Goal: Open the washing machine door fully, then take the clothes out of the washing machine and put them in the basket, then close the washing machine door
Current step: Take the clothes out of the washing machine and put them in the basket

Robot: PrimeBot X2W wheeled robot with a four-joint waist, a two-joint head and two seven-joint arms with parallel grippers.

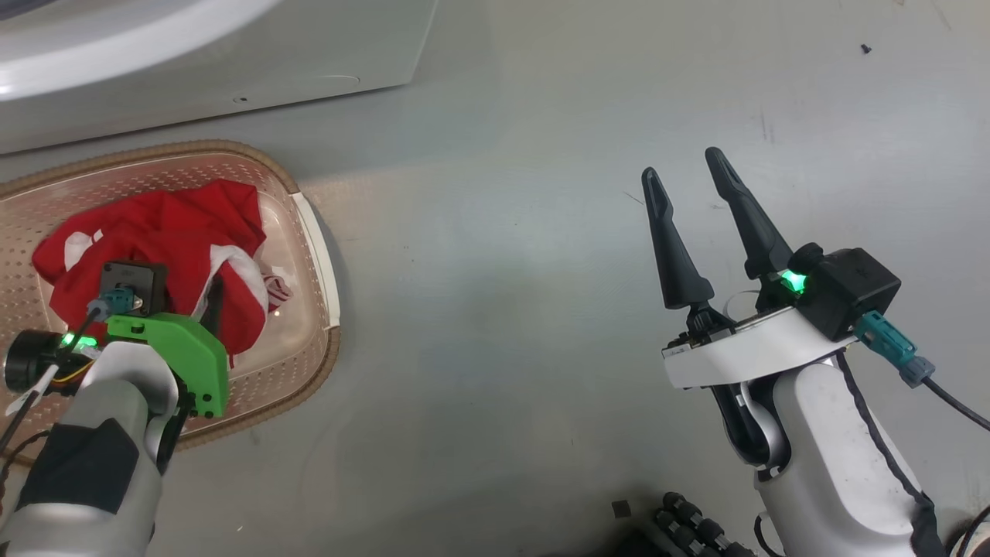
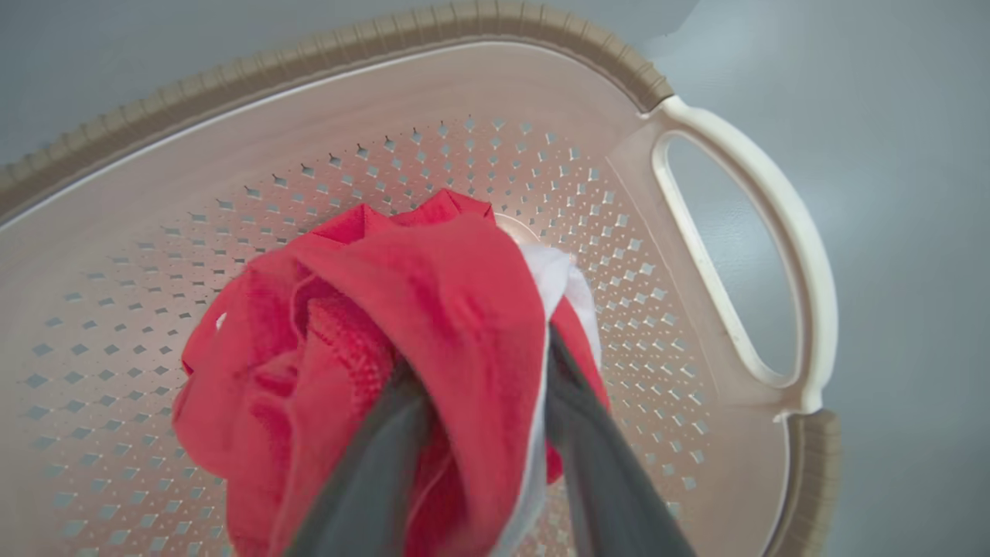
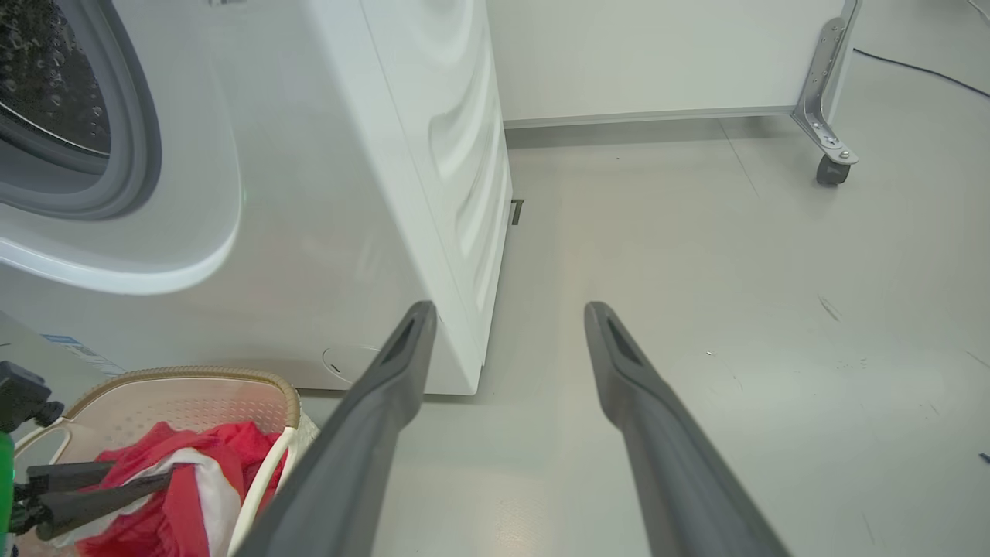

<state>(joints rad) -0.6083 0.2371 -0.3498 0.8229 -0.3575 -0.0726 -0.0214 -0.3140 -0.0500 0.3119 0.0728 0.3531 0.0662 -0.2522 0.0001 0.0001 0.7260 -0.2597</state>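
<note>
Clothes (image 2: 402, 309): one red-and-white heap, lying in basket (image 2: 464, 19), bunched between left fingers (image 2: 363, 472). These fingers parted around fabric; gripping or slack, cannot tell. Right fingers (image 3: 371, 433): spread wide, empty, above floor (image 1: 503, 232), well apart from basket. Washer (image 3: 433, 155): one, just behind basket, drum mouth uncovered.

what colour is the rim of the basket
Brown, with a woven look. The basket rim shows best in the left wrist view.
</note>
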